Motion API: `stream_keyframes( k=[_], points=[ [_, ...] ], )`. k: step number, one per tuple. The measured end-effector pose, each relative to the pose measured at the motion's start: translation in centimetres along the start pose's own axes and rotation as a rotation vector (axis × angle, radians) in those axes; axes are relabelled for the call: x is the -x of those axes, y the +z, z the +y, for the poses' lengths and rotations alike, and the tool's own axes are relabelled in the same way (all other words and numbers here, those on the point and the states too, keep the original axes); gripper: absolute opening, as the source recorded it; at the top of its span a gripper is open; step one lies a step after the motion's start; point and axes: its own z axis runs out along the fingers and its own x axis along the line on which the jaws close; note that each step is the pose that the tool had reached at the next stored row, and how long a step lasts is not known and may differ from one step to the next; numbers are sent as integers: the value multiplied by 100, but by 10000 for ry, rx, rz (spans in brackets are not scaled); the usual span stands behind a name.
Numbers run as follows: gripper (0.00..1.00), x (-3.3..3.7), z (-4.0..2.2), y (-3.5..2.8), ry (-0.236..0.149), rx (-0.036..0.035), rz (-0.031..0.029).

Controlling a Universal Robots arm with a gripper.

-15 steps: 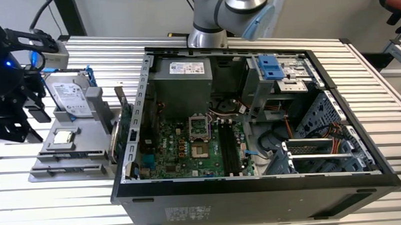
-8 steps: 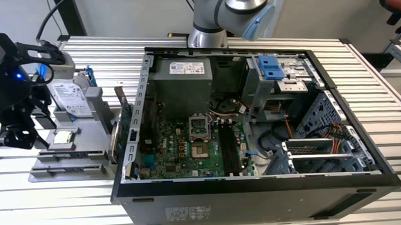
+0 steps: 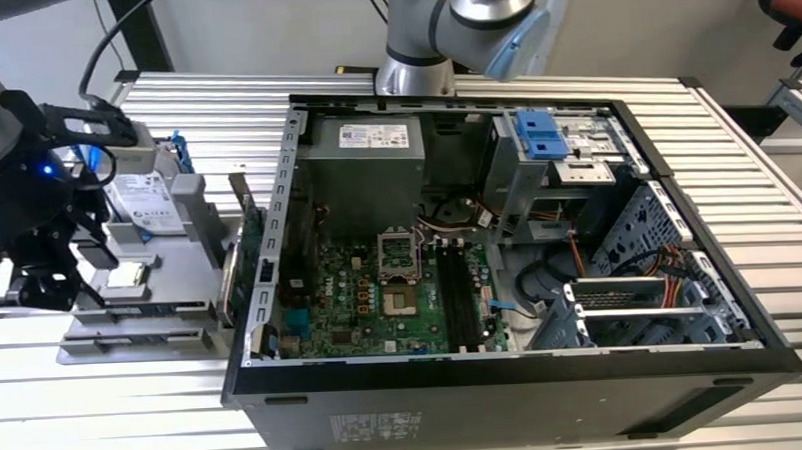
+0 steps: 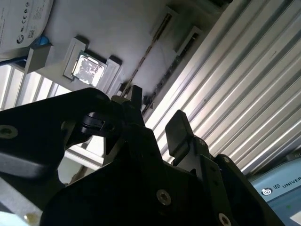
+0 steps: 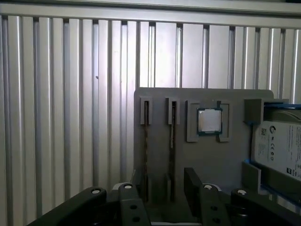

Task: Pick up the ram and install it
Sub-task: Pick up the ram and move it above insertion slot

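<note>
The gripper (image 5: 160, 182) hovers over the grey tray (image 5: 225, 165), its claw spread wide and empty. The ram (image 5: 172, 141) stands edgewise in a slot beneath it.

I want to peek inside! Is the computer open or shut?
Open. The computer case lies with its side uncovered, and the green board inside shows plainly.
</note>
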Motion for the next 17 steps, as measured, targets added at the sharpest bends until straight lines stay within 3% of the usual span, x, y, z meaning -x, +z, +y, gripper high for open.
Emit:
stream_keyframes(
  k=[17],
  points=[
    [100,-35,-32,207,4,-1,35]
  ],
)
